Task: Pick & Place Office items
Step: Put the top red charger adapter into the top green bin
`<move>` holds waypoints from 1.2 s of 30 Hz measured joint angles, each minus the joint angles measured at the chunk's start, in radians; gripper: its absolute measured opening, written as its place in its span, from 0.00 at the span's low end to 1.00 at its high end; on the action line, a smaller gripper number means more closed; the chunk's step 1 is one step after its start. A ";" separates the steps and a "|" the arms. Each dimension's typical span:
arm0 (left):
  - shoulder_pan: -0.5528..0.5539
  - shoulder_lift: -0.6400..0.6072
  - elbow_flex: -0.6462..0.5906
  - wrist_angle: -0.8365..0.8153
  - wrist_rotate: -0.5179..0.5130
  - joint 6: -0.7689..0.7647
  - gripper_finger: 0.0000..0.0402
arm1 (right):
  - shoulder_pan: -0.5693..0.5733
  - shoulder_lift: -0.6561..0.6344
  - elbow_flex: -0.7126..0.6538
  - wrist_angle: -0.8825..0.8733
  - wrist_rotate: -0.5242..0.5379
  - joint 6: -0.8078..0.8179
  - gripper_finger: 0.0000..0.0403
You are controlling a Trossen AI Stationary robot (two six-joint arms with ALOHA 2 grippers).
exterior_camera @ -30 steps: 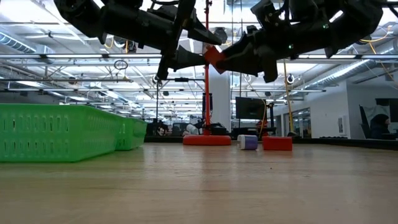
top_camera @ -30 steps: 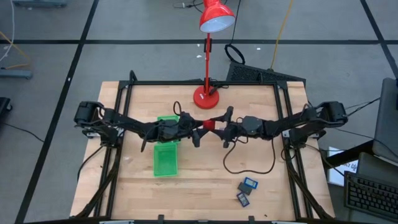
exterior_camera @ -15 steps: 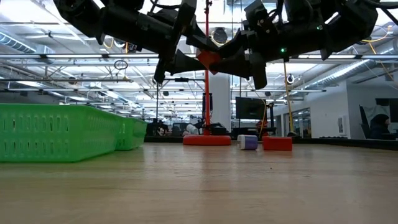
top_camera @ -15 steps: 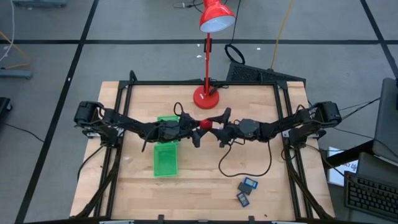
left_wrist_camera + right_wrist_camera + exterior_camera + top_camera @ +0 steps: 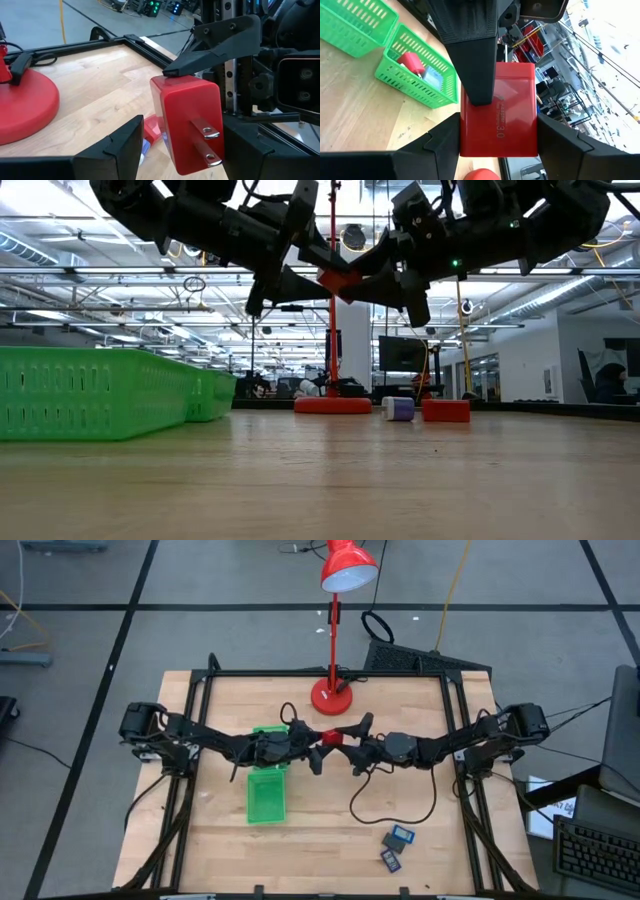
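Mid-air handover over the middle of the surface (image 5: 320, 840): red charger (image 5: 333, 738) grasped in the right jaws, left jaws spread on either side without gripping; next, likely clenching left, releasing right, then carrying to the green tray (image 5: 266, 795).

Four cameras, one shared spot above the worktop's middle

The high view looks straight down on the whole worktop (image 5: 210, 840); the low view sits at its surface, looking level toward the lamp base (image 5: 332, 405). Each wrist view faces the red plug block (image 5: 190, 125) closely from opposite sides.
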 joint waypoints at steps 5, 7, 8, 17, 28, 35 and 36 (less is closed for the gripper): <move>0.003 -0.001 0.000 -0.010 -0.005 0.000 0.57 | 0.000 0.000 0.000 0.000 -0.005 0.003 0.53; 0.006 -0.001 0.001 -0.023 -0.014 0.000 0.57 | 0.000 0.000 -0.001 0.000 -0.006 0.003 0.53; 0.009 -0.001 0.001 -0.029 -0.016 0.000 0.57 | 0.001 0.000 -0.001 0.000 -0.006 0.004 0.53; 0.018 -0.001 0.001 -0.042 -0.019 0.012 0.57 | 0.001 0.000 -0.002 0.000 -0.008 0.006 0.53; 0.021 -0.001 0.000 -0.033 -0.014 0.030 0.57 | 0.002 0.000 -0.002 0.000 -0.018 0.024 0.53; 0.022 0.000 0.000 -0.009 0.029 0.052 0.57 | 0.005 -0.002 -0.002 0.007 -0.032 0.024 0.53; 0.022 0.000 0.000 -0.008 0.030 0.057 0.57 | 0.005 -0.002 -0.002 0.007 -0.032 0.024 0.53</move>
